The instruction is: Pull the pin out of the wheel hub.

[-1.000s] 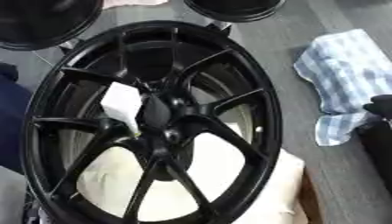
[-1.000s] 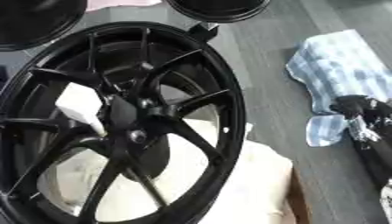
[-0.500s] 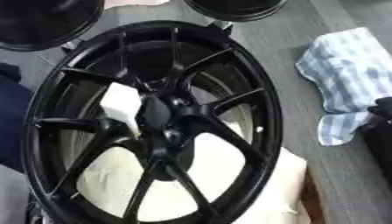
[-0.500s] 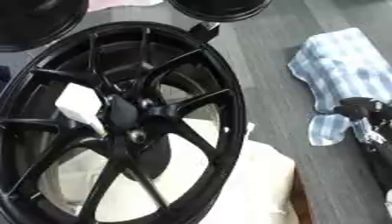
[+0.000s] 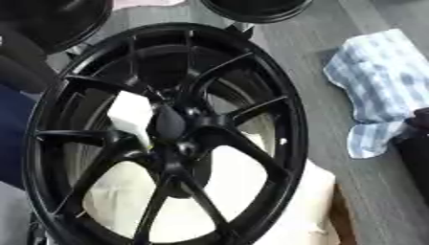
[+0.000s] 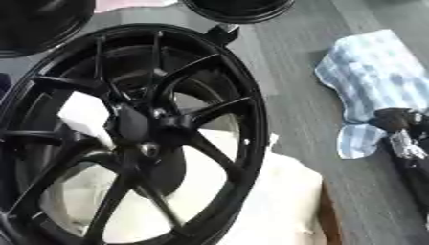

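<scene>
A large black spoked wheel [image 5: 276,110] stands tilted, filling the left and middle of both views. A white blocky piece [image 5: 130,112] with a bit of yellow at its lower end sits against the hub [image 5: 172,127], between two spokes on its left side. A small silver bolt [image 6: 149,150] shows just below the hub. My right hand [image 6: 400,136] is at the right edge, dark with a silver part, well apart from the wheel and beside the checked cloth. No hand touches the white piece. My left hand shows dark at the left edge of the left eye view.
A blue-and-white checked cloth [image 5: 385,81] lies crumpled at the right. A cream cushion [image 6: 285,201] lies under the wheel's lower part. Two more black rims [image 6: 239,7] [image 5: 50,19] stand at the far edge. Grey surface [image 6: 293,72] runs between wheel and cloth.
The whole picture has barely shifted, so the camera stayed still. The wheel, the white piece and my right hand keep their places relative to each other.
</scene>
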